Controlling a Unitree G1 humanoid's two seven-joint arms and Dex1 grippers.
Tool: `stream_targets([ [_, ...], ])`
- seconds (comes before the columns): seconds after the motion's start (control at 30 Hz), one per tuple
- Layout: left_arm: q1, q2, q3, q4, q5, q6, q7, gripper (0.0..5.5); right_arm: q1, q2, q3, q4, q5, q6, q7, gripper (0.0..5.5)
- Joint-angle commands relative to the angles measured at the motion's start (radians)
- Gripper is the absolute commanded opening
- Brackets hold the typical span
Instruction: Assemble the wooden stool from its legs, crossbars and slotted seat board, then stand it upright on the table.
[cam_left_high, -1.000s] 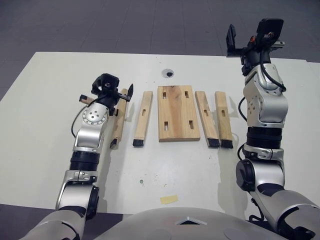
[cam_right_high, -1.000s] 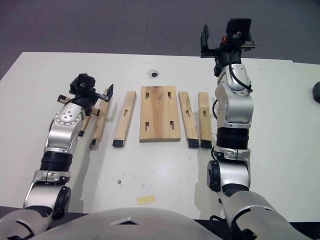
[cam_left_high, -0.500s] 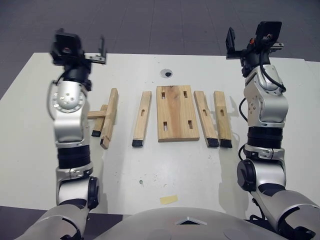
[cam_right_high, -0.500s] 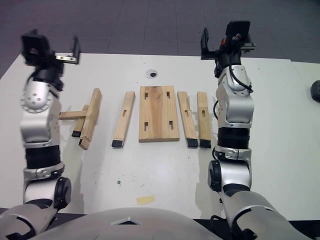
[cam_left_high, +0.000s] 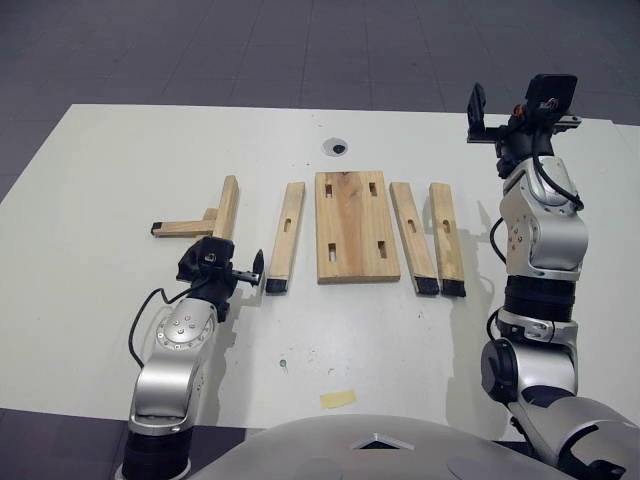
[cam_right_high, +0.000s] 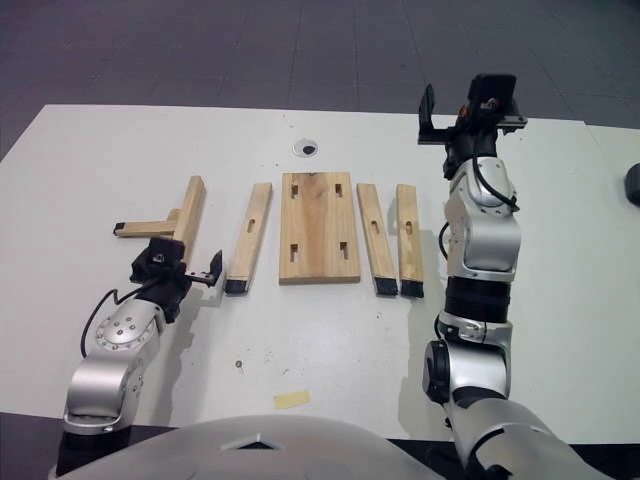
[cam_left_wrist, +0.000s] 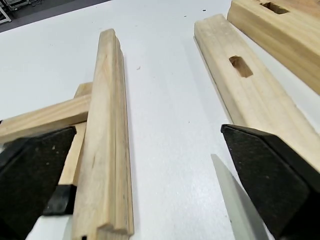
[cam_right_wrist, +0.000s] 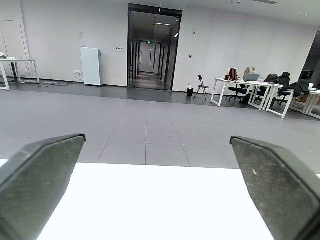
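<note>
Seemingly mid leg-assembly: left gripper (cam_left_wrist: 147, 132), jaws apart, hovers at the near end of the leg (cam_left_high: 227, 205) with its crossbar (cam_left_high: 185, 228) on the surface (cam_left_high: 100, 180); next, close squarely. Right gripper (cam_right_wrist: 157, 139) hangs raised, apart.

The left arm (cam_left_high: 172, 352) and right arm (cam_left_high: 540, 225) were clad in rounded silver shells, with black collars and looped black cables.

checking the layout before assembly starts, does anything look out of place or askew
The far-left leg differs from the other three legs: it seems to lie on its edge, with a crossbar joined to it and sticking out to the left. A yellow tape scrap lies near the front edge of the table. Nothing looks damaged.
</note>
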Motion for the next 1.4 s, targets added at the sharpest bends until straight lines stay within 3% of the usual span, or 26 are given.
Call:
stream_targets([
  [0.03, -0.014, -0.01, 0.012, 0.003, 0.001, 0.04, 0.004, 5.06, 0.021, 0.007, -0.011, -0.035, 0.01, 0.023, -0.011, 5.4],
  [0.47, -0.091, -0.001, 0.029, 0.067, -0.063, 0.246, -0.054, 2.96, 0.006, 0.022, -0.015, -0.05, 0.025, 0.014, -0.018, 5.4],
  [0.8, -0.135, 0.012, 0.027, 0.119, -0.002, 0.118, -0.003, 1.17, -0.045, 0.012, -0.005, 0.008, 0.028, 0.0, 0.002, 5.4],
  [0.97, -0.134, 0.001, 0.023, 0.161, 0.038, 0.033, 0.038, 1.14, -0.064, 0.008, -0.003, 0.035, 0.029, 0.004, 0.014, 5.4],
  [1.1, -0.162, 0.005, -0.009, 0.152, 0.122, -0.147, 0.104, 1.14, -0.085, 0.007, -0.042, 0.058, 0.079, 0.045, 0.023, 5.4],
  [1.27, -0.298, 0.045, -0.097, 0.126, 0.272, -0.361, 0.131, 1.14, -0.213, 0.039, -0.344, 0.09, 0.602, 0.444, 0.075, 5.4],
  [1.4, -0.361, 0.034, -0.172, 0.164, 0.358, -0.449, 0.139, 1.14, -0.234, 0.052, -0.353, -0.068, 0.919, 0.647, 0.101, 5.4],
])
